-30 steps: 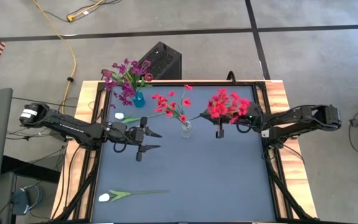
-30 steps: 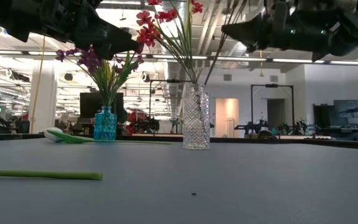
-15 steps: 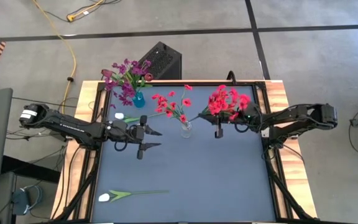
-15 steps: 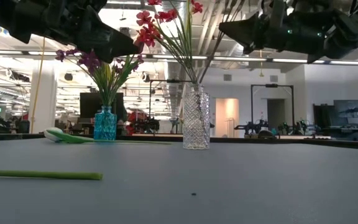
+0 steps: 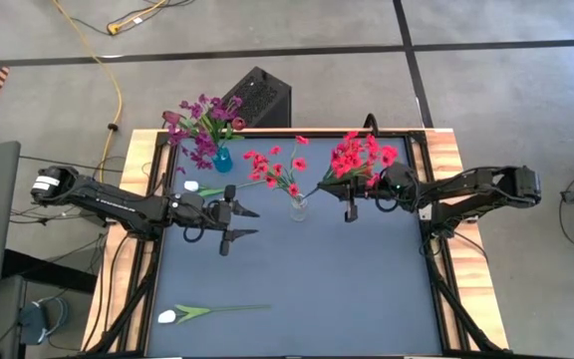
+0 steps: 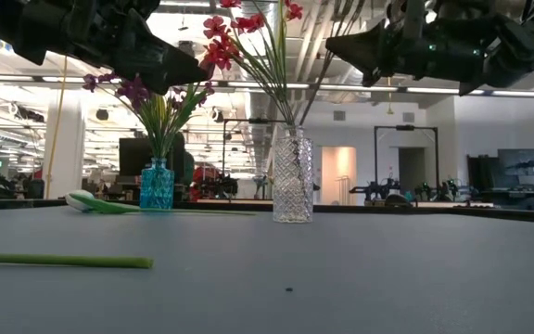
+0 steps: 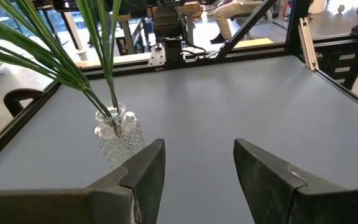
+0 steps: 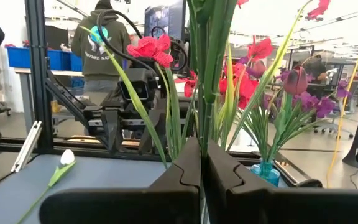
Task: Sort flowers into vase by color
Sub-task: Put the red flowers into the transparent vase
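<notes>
Red flower cluster (image 5: 362, 160) clamped in right gripper (image 5: 348, 211), beside clear vase (image 5: 298, 207)

Grey tiled floor (image 5: 486, 90) with dark seams; a yellow cable (image 5: 116, 90) trails across it. Beyond the table: white pillar (image 6: 63, 139), ceiling strip lights (image 6: 276, 85), blue bins (image 8: 17, 57), possibly monitors, one standing person (image 8: 104, 43).

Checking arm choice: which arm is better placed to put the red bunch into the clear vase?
Right. Its gripper is already shut on the red bunch, held just beside the clear vase. The left gripper holds nothing, fingers apart.
</notes>
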Action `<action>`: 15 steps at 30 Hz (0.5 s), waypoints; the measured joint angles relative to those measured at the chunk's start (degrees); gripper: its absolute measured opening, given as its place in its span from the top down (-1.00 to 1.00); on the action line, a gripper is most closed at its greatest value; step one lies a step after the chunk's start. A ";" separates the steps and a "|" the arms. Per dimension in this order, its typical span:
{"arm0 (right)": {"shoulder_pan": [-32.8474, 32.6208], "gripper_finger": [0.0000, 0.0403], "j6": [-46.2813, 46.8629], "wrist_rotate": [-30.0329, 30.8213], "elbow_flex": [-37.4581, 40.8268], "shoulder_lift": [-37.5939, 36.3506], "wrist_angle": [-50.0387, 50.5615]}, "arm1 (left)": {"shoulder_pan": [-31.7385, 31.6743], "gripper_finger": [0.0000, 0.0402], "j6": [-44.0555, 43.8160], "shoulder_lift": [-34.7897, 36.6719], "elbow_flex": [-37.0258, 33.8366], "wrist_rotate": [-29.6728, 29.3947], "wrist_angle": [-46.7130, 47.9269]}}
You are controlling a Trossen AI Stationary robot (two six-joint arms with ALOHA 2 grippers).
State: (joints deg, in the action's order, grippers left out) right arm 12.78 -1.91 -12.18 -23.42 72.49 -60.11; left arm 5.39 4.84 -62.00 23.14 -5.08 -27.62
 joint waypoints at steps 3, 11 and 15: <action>-0.01 0.87 0.04 0.76 0.00 0.00 0.08 | 0.00 0.10 -0.10 0.00 0.00 -0.02 -0.02; 0.47 0.88 0.02 1.79 -0.64 0.85 0.10 | 0.00 0.10 -0.84 0.02 0.00 0.04 -0.04; 0.45 0.88 0.10 1.81 -2.82 4.77 0.30 | 0.00 0.10 -1.00 0.00 0.00 0.07 -0.07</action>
State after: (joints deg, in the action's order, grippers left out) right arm 13.23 -1.81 -10.37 -26.24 77.26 -59.81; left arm 5.39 3.84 -61.99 23.14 -5.02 -27.68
